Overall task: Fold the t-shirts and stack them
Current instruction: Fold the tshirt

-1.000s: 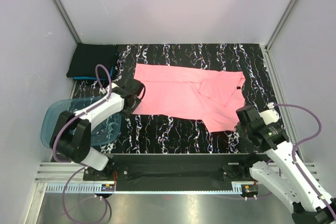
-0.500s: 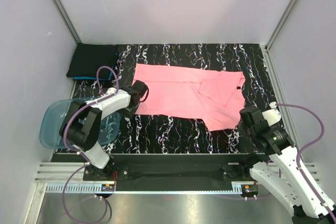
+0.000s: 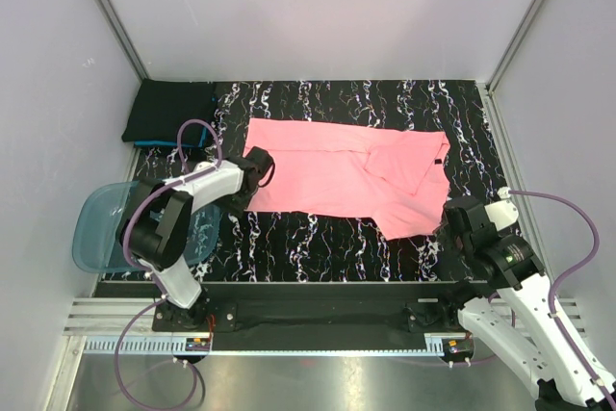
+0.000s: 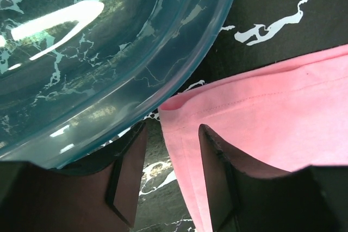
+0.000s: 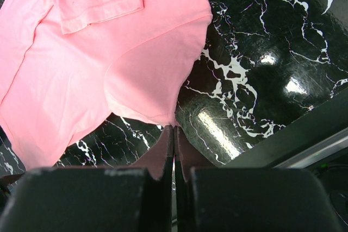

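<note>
- Nearest, around 4 o'clock on the tabletop (image 3: 318, 238), the right tool (image 5: 173, 130) was shut tight. Its tips sat right at the near edge of the pink t-shirt (image 3: 327, 175). Couldn't tell if any cloth was actually pinched in there.
- Over at 9 o'clock, the left tool (image 4: 173, 130) stood partway open, one finger on each side of the shirt's hem corner, gripping nothing yet by the look of it. The blue tub (image 4: 109, 52) was just beside it.
- My guess is the pink tee is light and floppy, so it'll sag and drag if lifted by one spot. The hem corners look like the sane places to grab, pinching all the layers there.
- It lay mostly flat mid-tabletop with its long axis running 9 to 3 o'clock, hem toward 9 and neck-label end toward 3. That end was partly folded over itself.
- Farthest back, at 11 o'clock, a folded black t-shirt (image 3: 168, 108) sat in the corner with a teal edge (image 3: 154, 144) peeking out underneath.
</note>
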